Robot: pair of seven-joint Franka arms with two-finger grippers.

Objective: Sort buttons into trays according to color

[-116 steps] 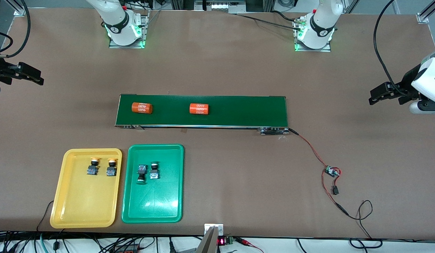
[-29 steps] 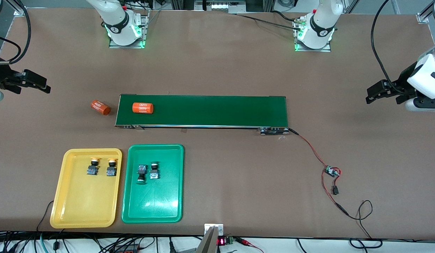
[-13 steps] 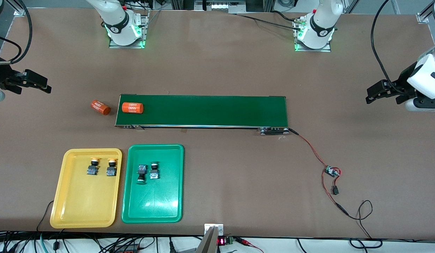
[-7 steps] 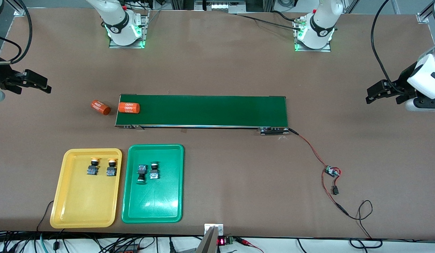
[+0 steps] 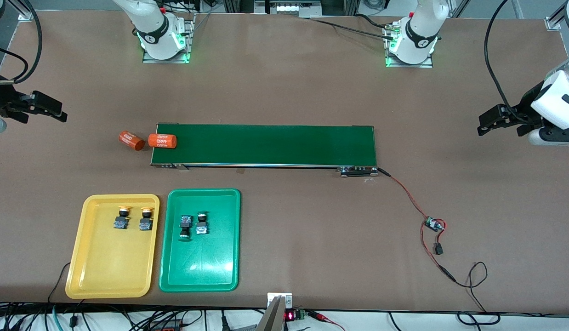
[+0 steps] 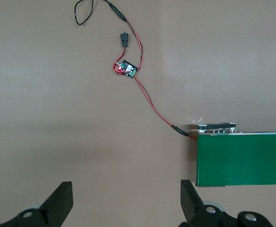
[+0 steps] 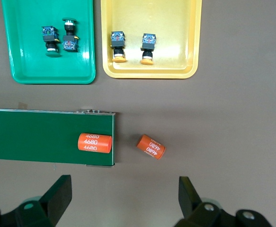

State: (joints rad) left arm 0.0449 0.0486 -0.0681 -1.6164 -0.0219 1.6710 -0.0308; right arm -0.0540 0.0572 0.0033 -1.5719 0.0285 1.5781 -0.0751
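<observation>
Shallow yellow plastic tray [image 5: 77, 257] holds two black-bodied, yellow-capped push buttons [image 5: 122, 218] side by side toward its twelve o'clock end. Just beside it at three o'clock, a matching green tray [image 5: 199, 269] holds two green-capped buttons [image 5: 185, 226], also toward twelve o'clock

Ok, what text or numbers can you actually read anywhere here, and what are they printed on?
"4680", repeated in white rows: orange cylinder on the belt's end.
"4680", white print: orange cylinder on the table beside the belt.
Red digits on the small display at the table edge: too small to read.
</observation>
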